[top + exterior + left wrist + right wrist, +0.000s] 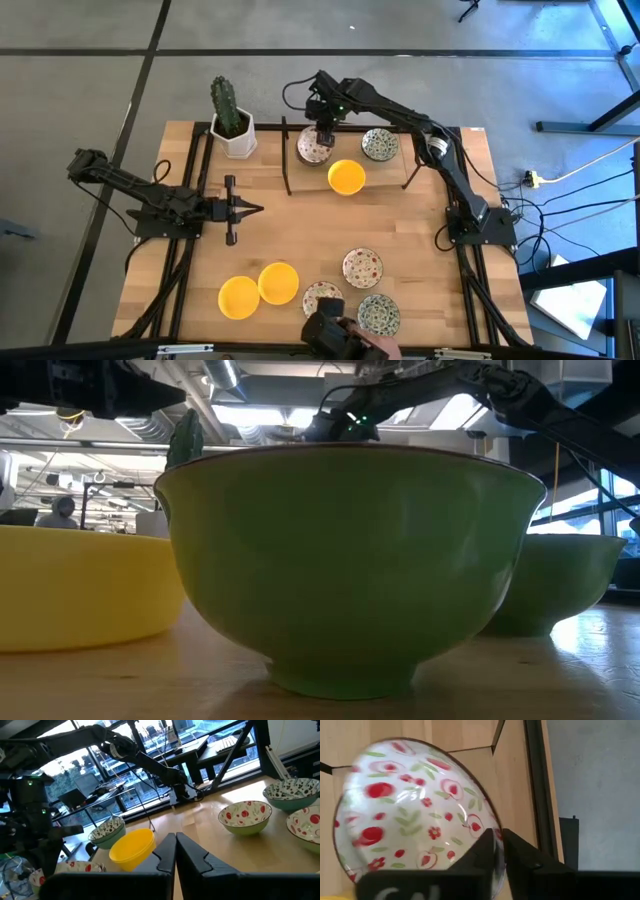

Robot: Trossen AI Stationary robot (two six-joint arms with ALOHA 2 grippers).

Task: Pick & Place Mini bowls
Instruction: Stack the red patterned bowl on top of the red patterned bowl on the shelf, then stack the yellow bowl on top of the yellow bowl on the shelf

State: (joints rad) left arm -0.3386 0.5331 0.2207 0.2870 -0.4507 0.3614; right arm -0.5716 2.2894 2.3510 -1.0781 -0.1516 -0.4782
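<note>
two arms up: right gripper (322, 137) jaws pinch the rim of the red-speckled bowl (313, 149) at the desk's (300, 230) far edge; left gripper (252, 210) idles mid-desk, jaws closed, empty.

Grey floor (90, 90) with dark seams, large windows (165, 740), ceiling ducts and lights (225, 380)
</note>
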